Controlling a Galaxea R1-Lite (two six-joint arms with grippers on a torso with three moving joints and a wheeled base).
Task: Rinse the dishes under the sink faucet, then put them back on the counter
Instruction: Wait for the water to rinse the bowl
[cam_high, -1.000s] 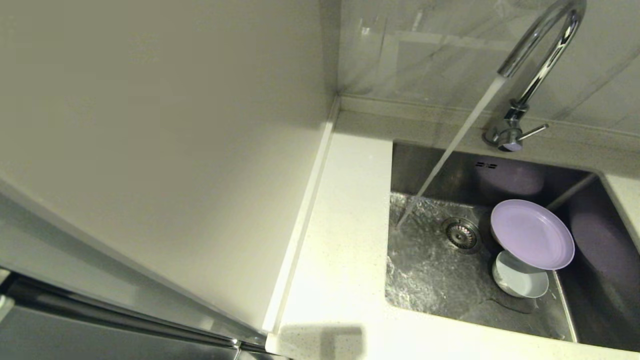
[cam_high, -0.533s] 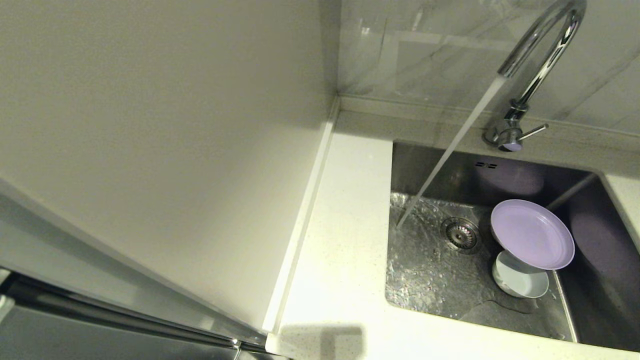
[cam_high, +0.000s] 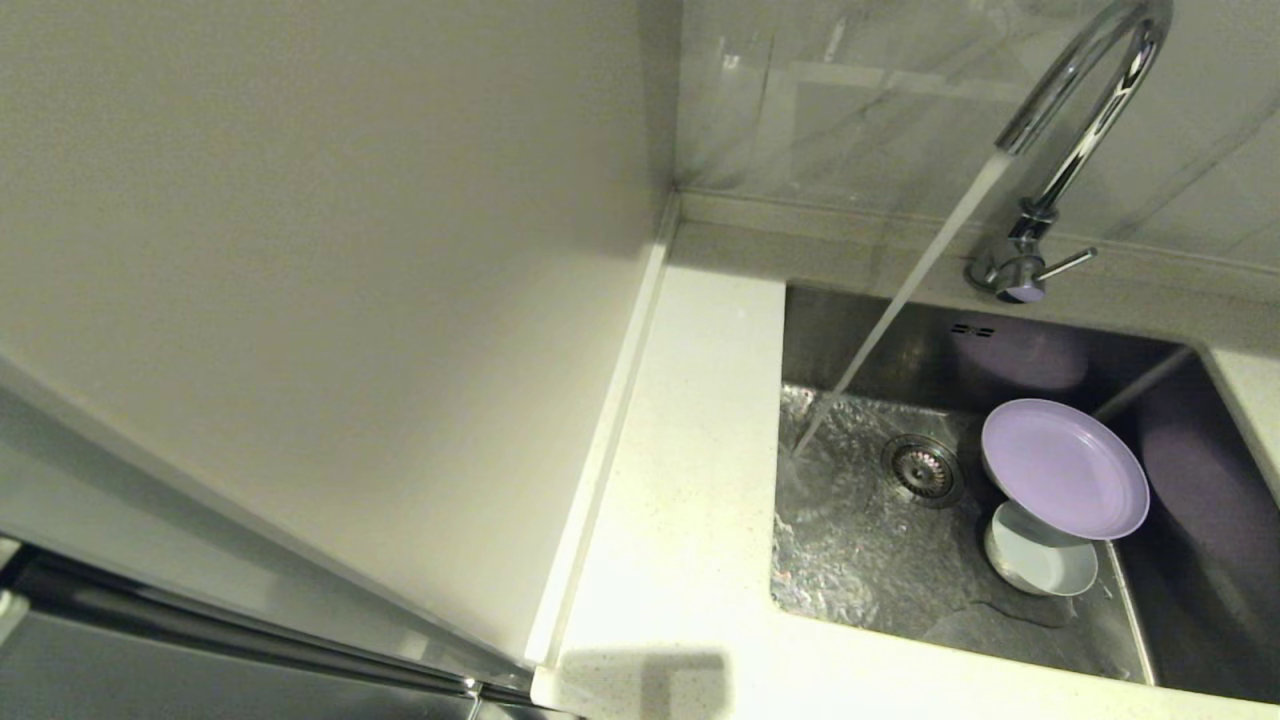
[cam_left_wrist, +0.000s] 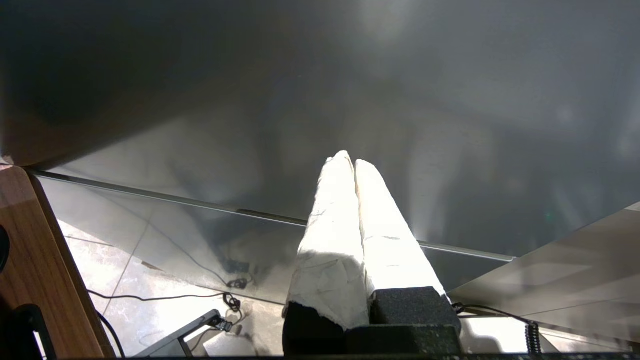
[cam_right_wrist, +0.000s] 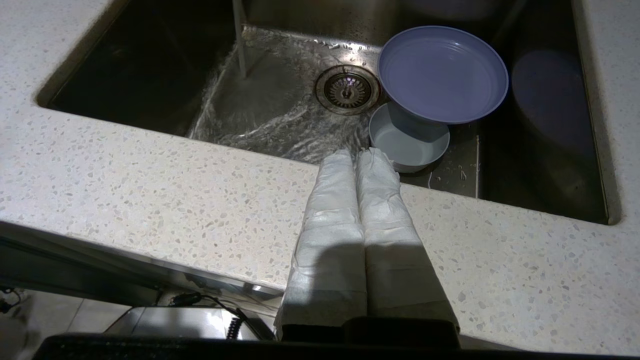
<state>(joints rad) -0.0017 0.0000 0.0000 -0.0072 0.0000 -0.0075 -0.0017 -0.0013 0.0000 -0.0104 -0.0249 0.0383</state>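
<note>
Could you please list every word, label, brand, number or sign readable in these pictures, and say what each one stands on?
None: no readable text shows in any view.
The round lilac plate, pale blue-white bowl, tall chrome gooseneck faucet, stainless steel sink and white speckled stone counter are unmarked.

Brushed steel sink (cam_high: 1180, 640), glossy chrome faucet (cam_high: 1085, 90), speckled stone counter (cam_high: 690, 450).

The plate (cam_high: 1065, 468) covers the far part of the bowl (cam_high: 1040, 565) and whatever props it up. The tap's (cam_high: 1085, 110) arch and the sink's (cam_high: 1215, 560) right side are cut off in the head view.
</note>
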